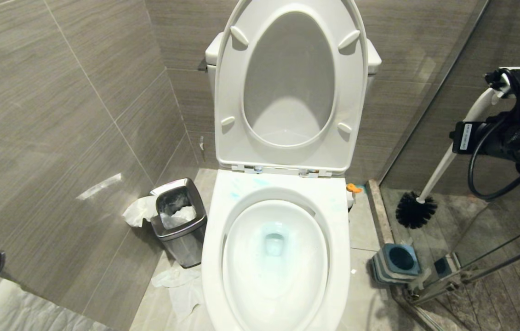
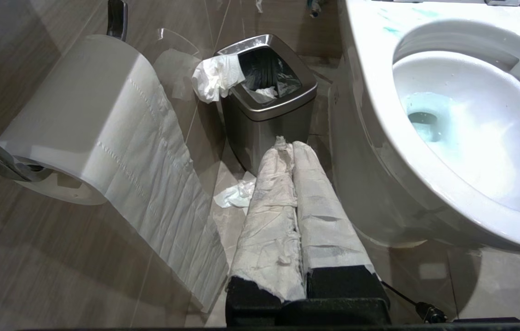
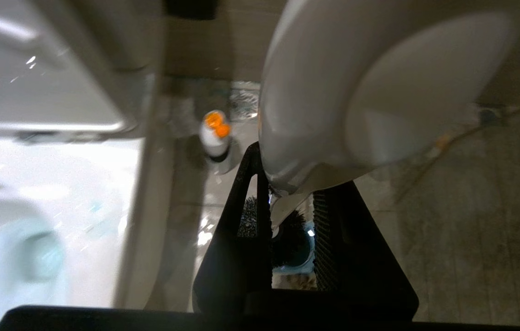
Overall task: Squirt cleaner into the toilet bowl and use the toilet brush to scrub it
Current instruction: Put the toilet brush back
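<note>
my right claw (image 1: 501,85) squeezes the toilet brush (image 1: 448,158) by its white handle, up in the air over its blue holder (image 1: 397,262). the toilet bowl (image 1: 333,257) sits well off to the side, with blue cleaner (image 1: 274,241) inside. my left claw (image 2: 289,149) is shut and empty, near the bin (image 2: 266,103). an orange-capped bottle (image 1: 352,193) stands between bowl and brush.

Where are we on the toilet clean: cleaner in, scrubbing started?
Cleaner looks done: pale blue tint in the toilet bowl and smears on its back rim. In hand: the right gripper grips the toilet brush by its handle, bristle head hanging in the air above its holder, right of the bowl. Left: bring the brush into the bowl and scrub. The left gripper sits shut beside the bin.
</note>
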{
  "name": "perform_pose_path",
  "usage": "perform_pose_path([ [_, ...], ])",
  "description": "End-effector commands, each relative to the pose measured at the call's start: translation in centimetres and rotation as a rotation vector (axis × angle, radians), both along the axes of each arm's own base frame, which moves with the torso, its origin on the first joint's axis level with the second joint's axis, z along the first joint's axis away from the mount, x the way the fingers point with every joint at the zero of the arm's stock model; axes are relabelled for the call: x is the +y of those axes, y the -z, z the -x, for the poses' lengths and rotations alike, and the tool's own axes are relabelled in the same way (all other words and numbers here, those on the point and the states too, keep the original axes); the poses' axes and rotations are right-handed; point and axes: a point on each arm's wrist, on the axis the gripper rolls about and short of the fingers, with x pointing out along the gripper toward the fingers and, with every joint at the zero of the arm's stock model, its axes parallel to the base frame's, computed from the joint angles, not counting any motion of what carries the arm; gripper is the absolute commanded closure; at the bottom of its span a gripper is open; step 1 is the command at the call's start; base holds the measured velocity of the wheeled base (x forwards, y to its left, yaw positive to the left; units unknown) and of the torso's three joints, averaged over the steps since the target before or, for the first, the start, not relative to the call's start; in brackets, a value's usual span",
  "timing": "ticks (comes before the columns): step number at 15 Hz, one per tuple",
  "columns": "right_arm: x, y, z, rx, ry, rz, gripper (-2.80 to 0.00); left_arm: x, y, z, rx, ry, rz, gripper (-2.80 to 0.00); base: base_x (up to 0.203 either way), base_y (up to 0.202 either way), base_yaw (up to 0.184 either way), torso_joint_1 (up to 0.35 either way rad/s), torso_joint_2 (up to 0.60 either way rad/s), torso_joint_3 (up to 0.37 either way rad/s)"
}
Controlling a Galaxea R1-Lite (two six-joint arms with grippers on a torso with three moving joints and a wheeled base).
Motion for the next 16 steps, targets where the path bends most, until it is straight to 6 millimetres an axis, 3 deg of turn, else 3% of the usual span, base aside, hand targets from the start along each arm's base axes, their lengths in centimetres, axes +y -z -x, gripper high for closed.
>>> perform_pose_path([
  [1, -2.0, 2.7, -2.2, 0.044, 0.064, -0.004, 0.00, 0.0, 0.0, 0.0, 0.001, 0.000, 0.000, 0.00, 0.000, 0.000, 0.000, 0.000, 0.00, 0.000],
  [4, -3.8, 4.6, -2.9, 0.082, 0.116, -0.005, 0.00, 0.0, 0.0, 0.0, 0.003, 0.000, 0.000, 0.00, 0.000, 0.000, 0.000, 0.000, 0.00, 0.000],
  [8, -4.4, 7.7, -3.8, 0.081, 0.132, -0.004, 0.00, 0.0, 0.0, 0.0, 0.002, 0.000, 0.000, 0.00, 0.000, 0.000, 0.000, 0.000, 0.00, 0.000],
  [12, -5.1, 12.1, -4.3, 0.143, 0.139, 0.029, 0.00, 0.0, 0.1, 0.0, 0.003, 0.000, 0.000, 0.00, 0.000, 0.000, 0.000, 0.000, 0.00, 0.000],
  [16, -5.2, 14.5, -4.1, 0.170, 0.139, 0.035, 0.00, 0.0, 0.0, 0.0, 0.002, 0.000, 0.000, 0.00, 0.000, 0.000, 0.000, 0.000, 0.00, 0.000],
])
